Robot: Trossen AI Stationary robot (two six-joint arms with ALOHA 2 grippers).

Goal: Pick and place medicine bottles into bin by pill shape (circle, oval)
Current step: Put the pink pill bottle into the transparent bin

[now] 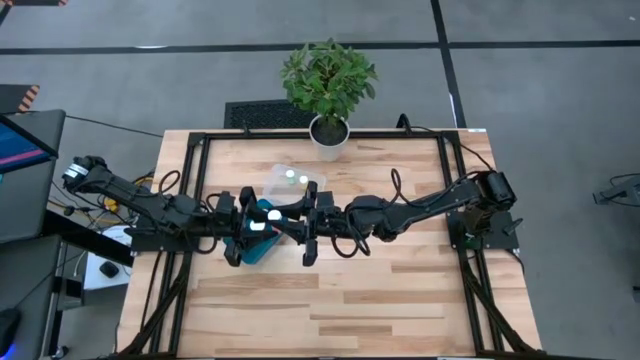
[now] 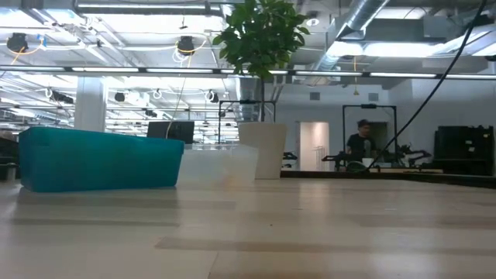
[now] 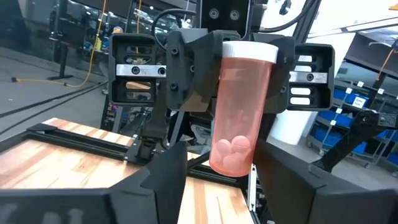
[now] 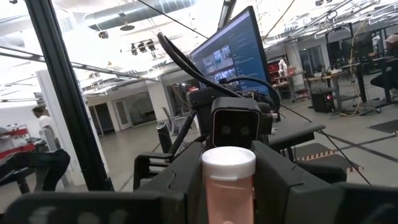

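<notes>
My right gripper (image 4: 228,198) is shut on a translucent orange medicine bottle (image 3: 239,106) with a white cap, above the teal bin (image 1: 262,245). Round pills lie at the bottle's bottom (image 3: 233,147). My left gripper (image 3: 221,186) is open and faces the right one. Its fingers stand on either side of the bottle's lower end, and I cannot tell whether they touch it. In the high view the bottle's cap (image 1: 256,227) shows between the two grippers. A clear bin (image 1: 290,182) behind holds two more white-capped bottles (image 1: 291,177). My right gripper pinches the bottle's upper body just below the cap (image 3: 249,74) between its two fingers (image 3: 186,74). The fingers come level from the table's right. The bottle stands cap up, slightly tilted, lifted clear above the teal bin.
A white plant pot (image 1: 328,135) with a leafy plant stands at the table's far edge, behind the clear bin. The teal bin (image 2: 101,159) and clear bin (image 2: 218,167) sit side by side left of centre. Bare wood lies toward the near edge (image 1: 330,310).
</notes>
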